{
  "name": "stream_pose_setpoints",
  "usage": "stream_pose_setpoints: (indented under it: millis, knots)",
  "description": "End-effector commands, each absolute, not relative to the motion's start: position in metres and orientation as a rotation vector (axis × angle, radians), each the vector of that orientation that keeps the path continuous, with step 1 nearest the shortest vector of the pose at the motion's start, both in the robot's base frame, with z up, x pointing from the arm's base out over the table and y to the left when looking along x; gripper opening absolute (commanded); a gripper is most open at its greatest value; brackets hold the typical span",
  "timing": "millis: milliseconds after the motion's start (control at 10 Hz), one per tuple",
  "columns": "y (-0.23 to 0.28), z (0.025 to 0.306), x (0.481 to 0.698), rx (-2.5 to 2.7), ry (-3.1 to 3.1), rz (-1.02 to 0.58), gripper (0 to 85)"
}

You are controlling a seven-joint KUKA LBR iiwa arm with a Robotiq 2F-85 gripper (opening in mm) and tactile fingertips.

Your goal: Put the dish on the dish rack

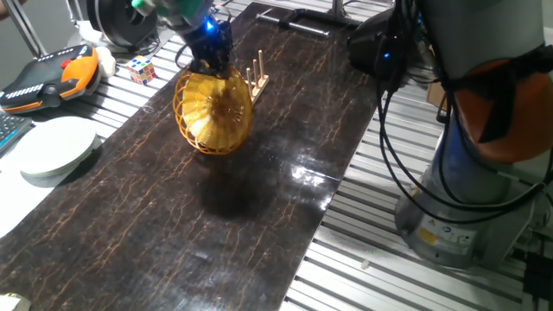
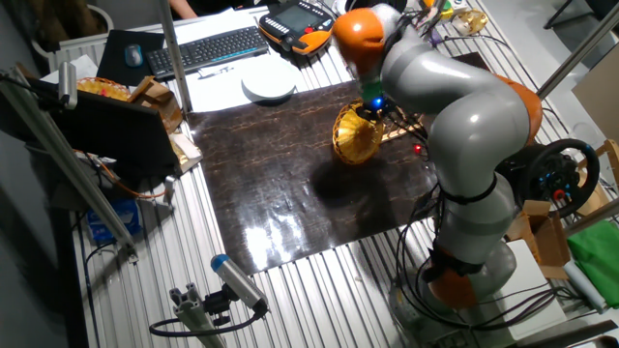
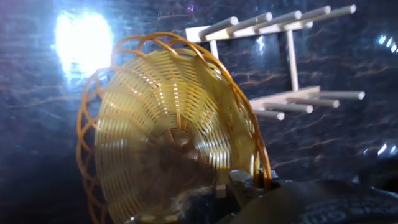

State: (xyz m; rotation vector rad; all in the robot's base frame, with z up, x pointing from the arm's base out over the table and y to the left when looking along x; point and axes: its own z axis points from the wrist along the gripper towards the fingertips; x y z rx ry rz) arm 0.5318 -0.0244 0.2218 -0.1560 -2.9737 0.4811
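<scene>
This is a robotics lab. A slatted aluminium tabletop (image 2: 290,290) carries a dark marbled mat (image 1: 173,207), and the arm's base (image 2: 464,280) is bolted at its edge amid loose black cables (image 1: 406,155). A teach pendant (image 1: 43,78), a keyboard (image 2: 208,46) and a Rubik's cube (image 1: 143,69) lie along the far side.

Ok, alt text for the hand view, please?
A yellow woven dish fills the frame, gripped at its rim by the tool and tilted on edge above a dark glossy table. A small wooden dish rack lies behind it, pegs empty.
</scene>
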Motion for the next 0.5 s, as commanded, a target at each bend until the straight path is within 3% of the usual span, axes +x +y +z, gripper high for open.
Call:
stream_pose_setpoints:
  millis: [0,400]
  knots:
    - [-0.0245,0.2217,0.5318,-0.175,-2.973,0.388,2.0]
    - [-0.0245,0.2217,0.5318,-0.265,-2.978,0.501,2.0]
